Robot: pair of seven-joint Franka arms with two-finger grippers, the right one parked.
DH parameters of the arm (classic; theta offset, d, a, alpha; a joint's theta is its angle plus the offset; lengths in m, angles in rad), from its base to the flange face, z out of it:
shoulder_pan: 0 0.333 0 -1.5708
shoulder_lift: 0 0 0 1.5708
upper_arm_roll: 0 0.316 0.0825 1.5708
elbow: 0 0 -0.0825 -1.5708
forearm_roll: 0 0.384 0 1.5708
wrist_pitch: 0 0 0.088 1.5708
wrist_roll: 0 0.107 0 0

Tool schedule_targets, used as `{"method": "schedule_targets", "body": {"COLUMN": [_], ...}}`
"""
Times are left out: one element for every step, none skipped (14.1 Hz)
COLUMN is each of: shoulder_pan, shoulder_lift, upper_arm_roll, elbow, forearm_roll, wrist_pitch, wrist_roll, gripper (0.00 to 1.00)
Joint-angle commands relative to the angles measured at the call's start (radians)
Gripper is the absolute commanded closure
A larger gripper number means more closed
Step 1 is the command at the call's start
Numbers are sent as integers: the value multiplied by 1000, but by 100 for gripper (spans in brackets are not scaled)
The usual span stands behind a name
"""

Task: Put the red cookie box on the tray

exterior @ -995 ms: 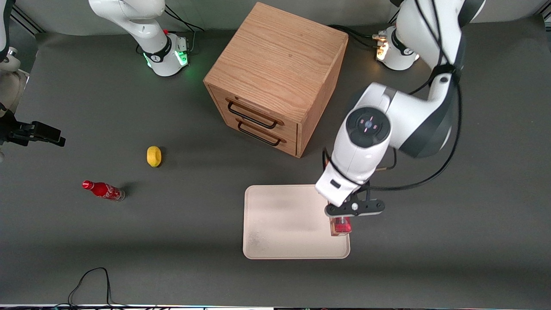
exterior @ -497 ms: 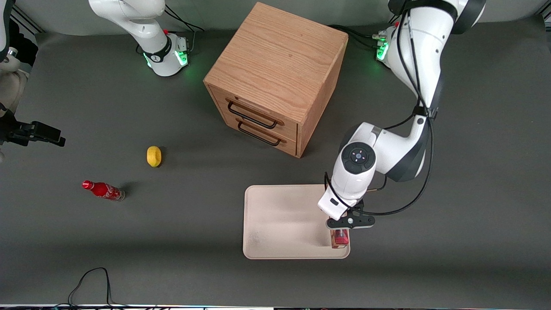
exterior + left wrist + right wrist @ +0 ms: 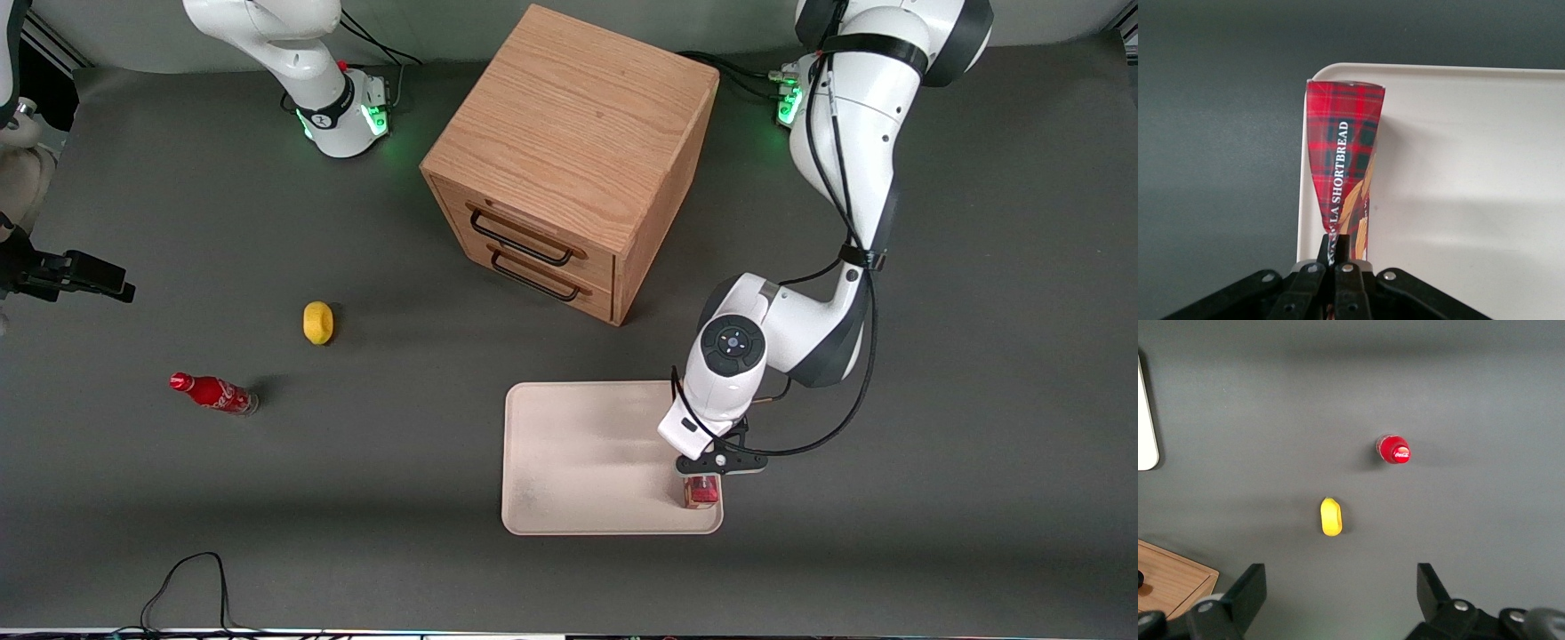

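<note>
The left arm's black two-finger hand (image 3: 702, 471) hangs over the corner of the flat pale cream rectangular tray (image 3: 578, 444) that lies nearest the front camera at the working arm's end, its fingers (image 3: 1338, 280) pressed together on the upper end of the long narrow red tartan cookie box (image 3: 701, 492). The box stands upright, and in the left wrist view its lower end (image 3: 1343, 127) sits just inside the tray's rounded corner (image 3: 1338, 70), close against the low raised rim; whether it rests on the tray's surface cannot be told. White lettering runs along the carton's length. On the dark grey desk (image 3: 978, 444), farther from the front camera than the tray, stands an oak two-drawer cabinet (image 3: 569, 160) with black handles. Toward the parked arm's end lie a small yellow lemon (image 3: 317, 322) and a small red cola bottle (image 3: 213, 393), apart from each other.
</note>
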Motion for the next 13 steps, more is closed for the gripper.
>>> {"method": "schedule_targets", "body": {"shoulder_pan": [-9,-8,-6,-6,-6,-8,-6,-5,-3,0,0,2,14], "shoulder_lift": [-5,-5,-5,-5,-6,-8,-14,-20,-23,-49,-75,-110,-153], "upper_arm_roll": [7,7,7,7,7,7,7,7,7,7,7,7,6], "elbow": [-9,-9,-9,-8,-7,-4,-4,0,8,11,14,19,19], "forearm_roll": [16,15,15,8,10,13,13,7,5,7,7,7,7], "wrist_pitch": [12,12,12,14,12,12,11,2,-9,-33,-73,-113,-151], "wrist_roll": [-50,-50,-50,-55,-76,-98,-105,-107,-109,-110,-107,-104,-96], "gripper": [100,69,4,0,0,0,0,0,0,0,0,0,0]}}
